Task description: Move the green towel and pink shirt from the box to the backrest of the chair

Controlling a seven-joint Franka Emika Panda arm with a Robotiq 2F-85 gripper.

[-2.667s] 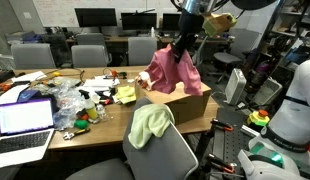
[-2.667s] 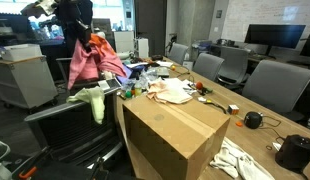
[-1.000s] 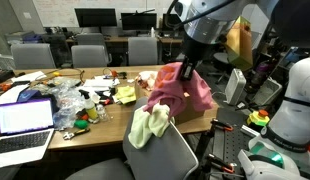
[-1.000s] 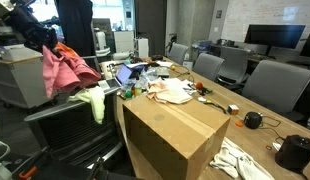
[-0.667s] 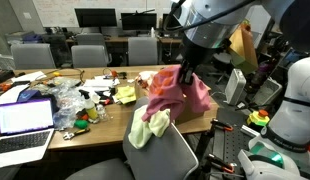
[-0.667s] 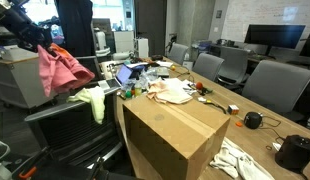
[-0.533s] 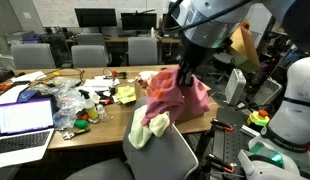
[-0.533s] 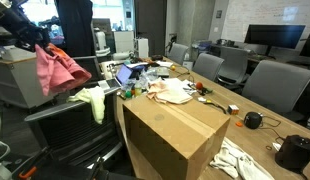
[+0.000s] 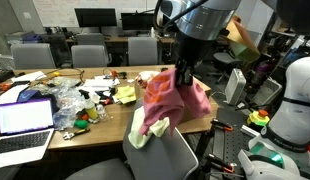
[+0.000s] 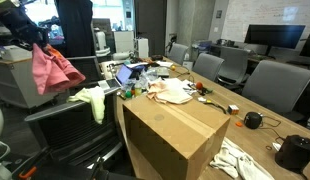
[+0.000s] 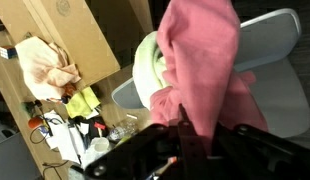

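The pink shirt (image 10: 53, 68), grasped in the clenched pincer (image 9: 182, 74), has swung further left. It now hangs over the chair (image 10: 65, 125), just above the green towel (image 10: 93, 100) already draped on the backrest, well clear of the box (image 10: 175, 135). Likely only lowering and letting go remain. The wrist view and one exterior view show the shirt overlapping the towel against the backrest.

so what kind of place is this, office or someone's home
Most likely an office or lab workspace: a long wooden table with an open laptop, a row of monitors on desks behind, and grey office chairs around it.
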